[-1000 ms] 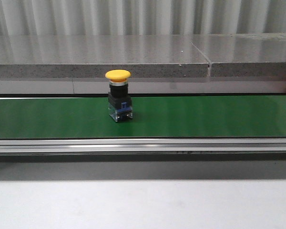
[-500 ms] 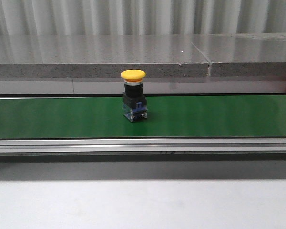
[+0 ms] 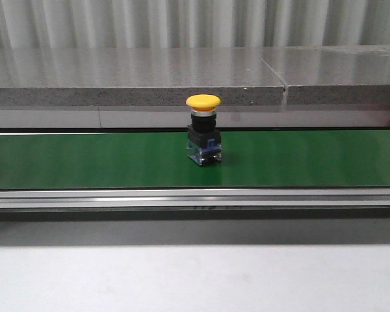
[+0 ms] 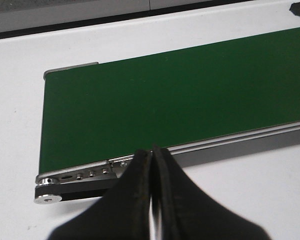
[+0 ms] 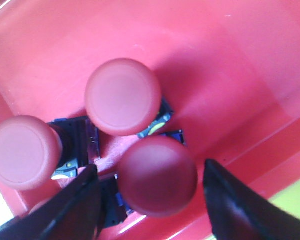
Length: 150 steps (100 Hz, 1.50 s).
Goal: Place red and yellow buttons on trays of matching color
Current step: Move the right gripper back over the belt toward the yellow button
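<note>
- A yellow push-button (image 3: 203, 129) is shown upright on the green conveyor belt (image 3: 84, 159), just right of the centre of the front view, its mushroom cap uppermost and its clear contact block resting on the belt.
- Compared with the earlier front views, the yellow push-button is displaced toward the right of the frame in steady steps; it is judged to be carried by the belt rather than handled, since neither arm appears in that view.
- The left gripper (image 4: 152, 165) is seen at the lower centre of the left wrist view with its fingers pressed together and nothing between them. It is held above the near rail of the belt's end section, presumably in waiting for an arriving part.
- The right gripper (image 5: 149, 180) is seen with its fingers spread wide, one at each lower corner of the right wrist view, flanking one of at least four red push-buttons (image 5: 157, 175) without visible contact.
- At least four red push-buttons stand close together inside the red tray (image 5: 250, 60), so the red sorting is judged partly done; a release is suggested by the spread fingers.
- No yellow tray can be identified with certainty.
</note>
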### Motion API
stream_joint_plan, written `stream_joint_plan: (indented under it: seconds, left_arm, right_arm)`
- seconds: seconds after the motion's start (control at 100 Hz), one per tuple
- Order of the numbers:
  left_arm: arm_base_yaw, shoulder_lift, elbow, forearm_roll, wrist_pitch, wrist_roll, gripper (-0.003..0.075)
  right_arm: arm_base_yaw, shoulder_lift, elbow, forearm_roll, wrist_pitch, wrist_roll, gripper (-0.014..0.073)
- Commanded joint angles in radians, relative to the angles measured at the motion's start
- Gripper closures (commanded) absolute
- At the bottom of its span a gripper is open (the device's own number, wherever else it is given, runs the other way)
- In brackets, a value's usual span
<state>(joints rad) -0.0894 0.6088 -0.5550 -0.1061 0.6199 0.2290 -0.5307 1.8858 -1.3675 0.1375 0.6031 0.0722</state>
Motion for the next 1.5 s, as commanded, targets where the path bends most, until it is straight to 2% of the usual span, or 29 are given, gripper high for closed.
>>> stream_joint_plan:
  seconds: [0.0, 0.24, 0.62, 1.05, 1.24, 1.49]
  left_arm:
    - [-0.007, 0.001, -0.027, -0.015, -0.065, -0.002, 0.0741]
    - [-0.007, 0.001, -0.027, -0.015, -0.065, -0.002, 0.0741]
    - [-0.007, 0.001, -0.027, -0.015, -0.065, -0.002, 0.0741]
    - [-0.007, 0.001, -0.027, -0.015, -0.065, -0.002, 0.0741]
    - [-0.007, 0.001, -0.027, -0.015, -0.065, -0.002, 0.0741]
    - [-0.007, 0.001, -0.027, -0.015, -0.065, -0.002, 0.0741]
  right_arm:
    - [-0.007, -0.049, -0.024, -0.007, -0.039, 0.001, 0.0118]
    - [-0.007, -0.074, -0.024, -0.01, -0.036, 0.001, 0.0118]
    - [-0.004, -0.214, -0.014, -0.027, 0.001, 0.001, 0.0118]
    - [0.02, -0.445, 0.192, -0.031, -0.031, 0.001, 0.0118]
    - [0.067, -0.523, 0.255, -0.035, 0.007, -0.018, 0.0118]
    - [0.19, -0.584, 0.256, -0.04, 0.094, -0.065, 0.0115]
